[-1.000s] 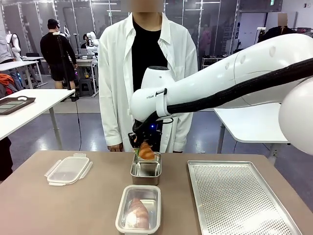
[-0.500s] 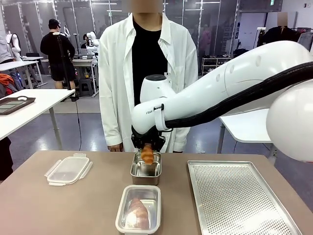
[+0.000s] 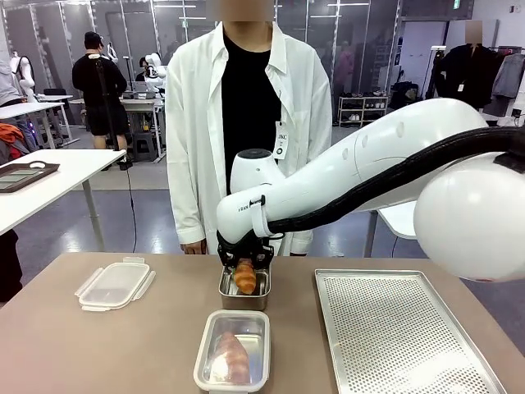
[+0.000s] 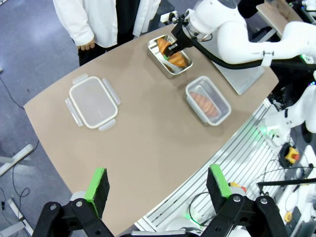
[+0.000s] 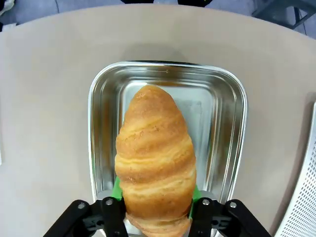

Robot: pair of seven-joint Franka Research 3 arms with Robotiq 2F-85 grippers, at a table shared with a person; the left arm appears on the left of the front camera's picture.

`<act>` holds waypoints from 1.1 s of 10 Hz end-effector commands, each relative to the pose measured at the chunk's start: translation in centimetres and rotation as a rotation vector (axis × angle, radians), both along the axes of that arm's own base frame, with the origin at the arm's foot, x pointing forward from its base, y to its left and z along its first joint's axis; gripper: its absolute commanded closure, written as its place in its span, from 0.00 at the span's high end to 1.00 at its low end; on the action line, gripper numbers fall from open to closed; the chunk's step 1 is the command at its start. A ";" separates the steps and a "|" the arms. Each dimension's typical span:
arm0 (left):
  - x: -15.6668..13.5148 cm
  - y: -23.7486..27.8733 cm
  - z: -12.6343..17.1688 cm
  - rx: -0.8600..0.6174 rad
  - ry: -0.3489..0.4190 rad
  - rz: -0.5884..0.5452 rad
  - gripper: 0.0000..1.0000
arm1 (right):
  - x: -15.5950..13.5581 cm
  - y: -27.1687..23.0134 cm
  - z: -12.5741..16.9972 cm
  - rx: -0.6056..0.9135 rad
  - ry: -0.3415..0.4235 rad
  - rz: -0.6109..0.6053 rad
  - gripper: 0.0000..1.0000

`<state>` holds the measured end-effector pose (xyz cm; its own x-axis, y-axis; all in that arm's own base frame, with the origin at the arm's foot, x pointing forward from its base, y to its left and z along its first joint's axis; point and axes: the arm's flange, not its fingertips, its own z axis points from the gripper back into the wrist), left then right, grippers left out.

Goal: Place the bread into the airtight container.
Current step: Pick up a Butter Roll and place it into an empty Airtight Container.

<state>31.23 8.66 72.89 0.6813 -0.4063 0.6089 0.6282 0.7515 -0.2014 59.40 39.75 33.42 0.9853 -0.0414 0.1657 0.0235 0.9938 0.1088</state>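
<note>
moved: right gripper (image 3: 244,264) lowered bread (image 5: 155,163) into steel container (image 5: 232,128) | jaws: flanking bread, grip unclear | axis: along container length

Right arm (image 3: 385,164): glossy white rounded shells, a bulbous joint at 3 o'clock of the front view, a black corrugated cable (image 3: 394,176) strapped along its underside, small dark lettering near the wrist, illegible. Right claw (image 5: 156,210): black body, green pads. Left claw (image 4: 159,183): black linkage with round screws, green pads (image 4: 97,183). Person (image 3: 246,123): long white coat over black top, a white badge at the chest.
</note>
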 end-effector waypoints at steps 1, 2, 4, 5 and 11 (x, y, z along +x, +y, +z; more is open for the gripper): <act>-0.1 0.0 0.0 -0.003 -0.007 -0.021 1.00 | 0.4 0.0 0.8 -0.001 -0.002 -0.010 0.90; -0.1 0.0 0.0 -0.003 -0.007 -0.021 1.00 | 0.3 -0.1 1.0 -0.005 -0.002 -0.010 1.00; -0.1 0.0 0.0 -0.003 -0.007 -0.021 1.00 | 0.3 -0.2 1.3 -0.012 -0.006 -0.013 1.00; -0.1 0.0 0.0 -0.003 -0.007 -0.021 1.00 | 0.2 -0.2 1.4 -0.014 -0.005 -0.010 1.00; -0.1 0.0 0.0 -0.003 -0.007 -0.021 1.00 | 0.5 0.0 1.1 0.000 -0.005 -0.004 1.00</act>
<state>31.23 8.66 72.89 0.6813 -0.4063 0.6089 0.6282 0.7515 -0.2014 59.78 39.68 34.42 0.9859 -0.0415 0.1620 0.0253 0.9946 0.1008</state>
